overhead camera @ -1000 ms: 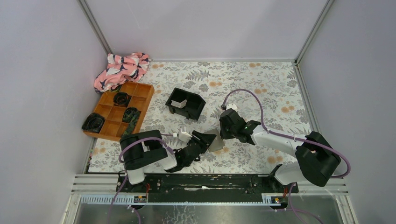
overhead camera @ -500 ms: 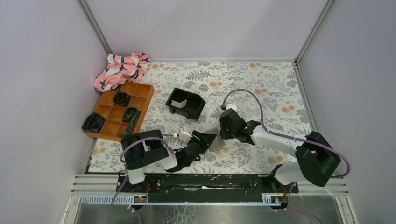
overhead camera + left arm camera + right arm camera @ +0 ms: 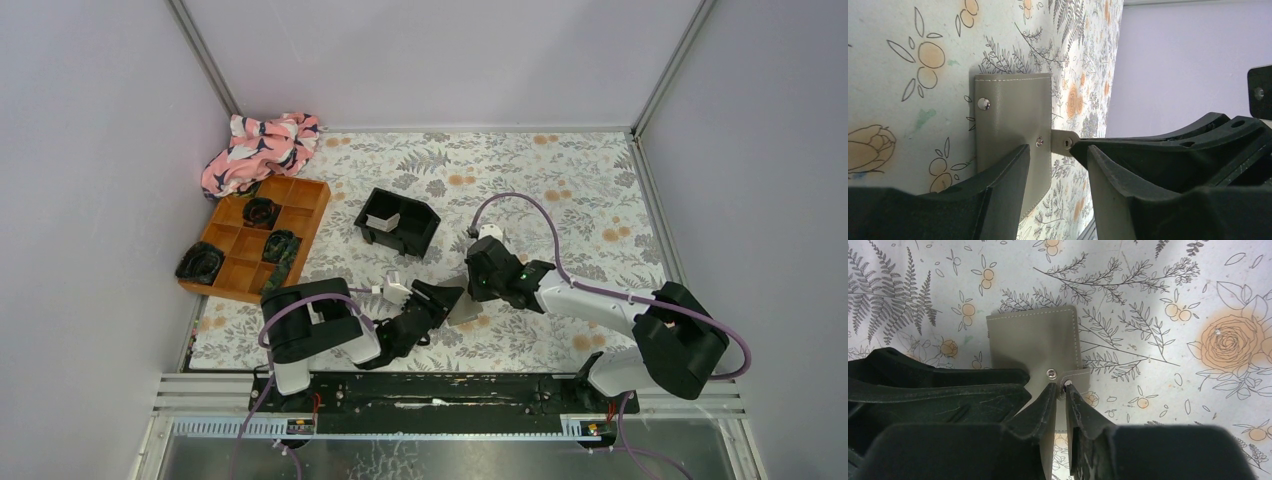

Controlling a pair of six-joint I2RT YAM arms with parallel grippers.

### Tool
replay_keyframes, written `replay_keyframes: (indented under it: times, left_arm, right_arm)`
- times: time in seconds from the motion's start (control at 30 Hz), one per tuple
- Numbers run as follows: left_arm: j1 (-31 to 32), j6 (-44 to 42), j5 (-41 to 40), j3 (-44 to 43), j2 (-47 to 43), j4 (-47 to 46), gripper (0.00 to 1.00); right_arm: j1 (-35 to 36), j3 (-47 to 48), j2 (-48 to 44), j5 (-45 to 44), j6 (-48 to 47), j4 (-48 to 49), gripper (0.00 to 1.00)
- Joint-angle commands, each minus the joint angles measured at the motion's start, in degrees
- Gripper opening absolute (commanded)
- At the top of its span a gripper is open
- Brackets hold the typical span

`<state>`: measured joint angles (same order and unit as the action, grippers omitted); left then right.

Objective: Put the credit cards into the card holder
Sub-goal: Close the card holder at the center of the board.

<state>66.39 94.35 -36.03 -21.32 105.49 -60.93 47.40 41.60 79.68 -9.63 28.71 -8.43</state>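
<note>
The card holder (image 3: 464, 308) (image 3: 1013, 110) (image 3: 1035, 342) lies closed and flat on the floral cloth, grey-taupe, its snap tab (image 3: 1077, 377) sticking out to one side. My right gripper (image 3: 474, 297) (image 3: 1059, 386) points down at that tab, jaws a narrow slit apart, tips at the tab's snap. My left gripper (image 3: 447, 297) (image 3: 1058, 150) is open, one finger (image 3: 1003, 175) lying over the holder's near end and the other beside the right gripper. A thick stack of pale credit cards sits in the black tray (image 3: 410, 241).
An orange compartment tray (image 3: 305, 205) with dark bundles sits at the left, a dark bundle (image 3: 199, 262) by its near corner. A pink patterned cloth (image 3: 262, 148) lies behind it. Grey walls enclose the table on three sides.
The right gripper's jaws have narrowed and its wrist has shifted slightly left and nearer. The left gripper and the card holder have stayed put.
</note>
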Motion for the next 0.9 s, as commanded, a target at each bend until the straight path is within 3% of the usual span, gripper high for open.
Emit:
replay_keyframes:
  times: [0.0, 0.5, 0.87]
  left_arm:
    - [0.2, -1.3, 1.8, 0.1, 3.0, 8.6, 0.55]
    - [0.2, -0.9, 1.8, 1.2, 3.1, 7.1, 0.54]
    - [0.2, 0.2, 1.7, 2.6, 3.7, 5.2, 0.44]
  right_arm:
    - [1.7, 2.5, 1.1, -1.7, -0.4, 0.6, 0.19]
    - [2.7, 3.8, 4.5, -3.0, -0.2, 1.6, 0.18]
    - [2.9, 4.4, 5.9, -2.8, -0.1, 2.0, 0.18]
